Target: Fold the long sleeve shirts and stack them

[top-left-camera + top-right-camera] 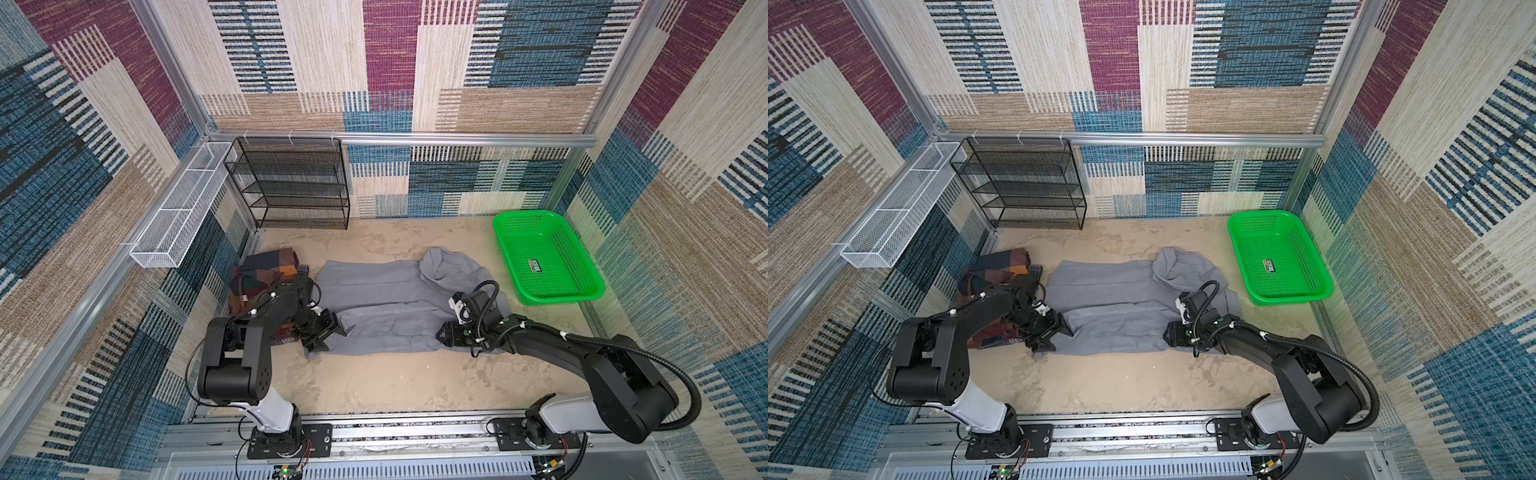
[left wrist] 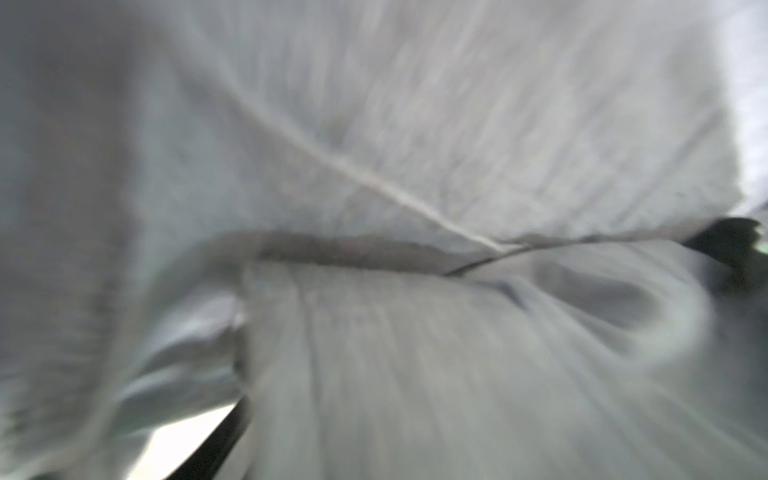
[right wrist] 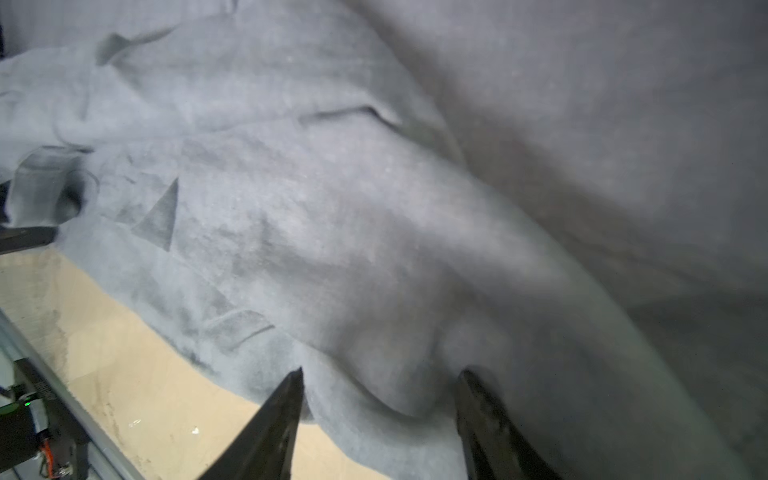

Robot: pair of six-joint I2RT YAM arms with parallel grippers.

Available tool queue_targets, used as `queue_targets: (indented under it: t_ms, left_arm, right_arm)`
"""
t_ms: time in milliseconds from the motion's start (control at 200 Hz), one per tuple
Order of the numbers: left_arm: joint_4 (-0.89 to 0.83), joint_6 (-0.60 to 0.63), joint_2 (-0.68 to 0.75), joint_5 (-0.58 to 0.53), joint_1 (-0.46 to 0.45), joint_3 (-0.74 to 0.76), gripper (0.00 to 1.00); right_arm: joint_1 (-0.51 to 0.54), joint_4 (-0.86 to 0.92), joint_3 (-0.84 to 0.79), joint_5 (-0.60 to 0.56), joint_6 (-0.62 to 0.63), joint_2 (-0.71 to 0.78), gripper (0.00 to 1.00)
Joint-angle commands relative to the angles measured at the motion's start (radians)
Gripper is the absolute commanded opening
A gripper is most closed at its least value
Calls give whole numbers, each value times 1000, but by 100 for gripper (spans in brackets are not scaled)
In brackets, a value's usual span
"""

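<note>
Jaws on your right gripper [image 3: 380,374] stand apart, straddling a soft hump of the gray shirt [image 1: 382,299] at its near hem without pinching it. Your left gripper [image 1: 330,337] looks spread too at the shirt's left end, though the blurred wrist view hides any grip. Both sit low on that edge, I judge, to lift it for a fold. Matte, felty and limp, the shirt sprawls mid-frame on the sandy table [image 1: 395,382]; the blocky plaid shirt [image 1: 266,270] lies folded at centre left.
</note>
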State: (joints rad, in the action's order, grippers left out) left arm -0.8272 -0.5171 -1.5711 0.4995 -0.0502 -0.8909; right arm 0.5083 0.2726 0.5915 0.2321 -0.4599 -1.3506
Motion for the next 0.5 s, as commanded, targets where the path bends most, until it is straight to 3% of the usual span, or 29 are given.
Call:
queue_targets:
  t_ms: [0, 200, 496]
  left_arm:
    - [-51, 0, 100, 55, 0, 11, 70]
    - [-144, 7, 187, 27, -5, -57, 71]
    - [-173, -14, 142, -175, -74, -72, 65]
  right_arm:
    - [-2, 94, 8, -68, -15, 80, 61]
    - [6, 172, 134, -21, 20, 148, 61]
    - [47, 187, 236, 48, 57, 130, 61]
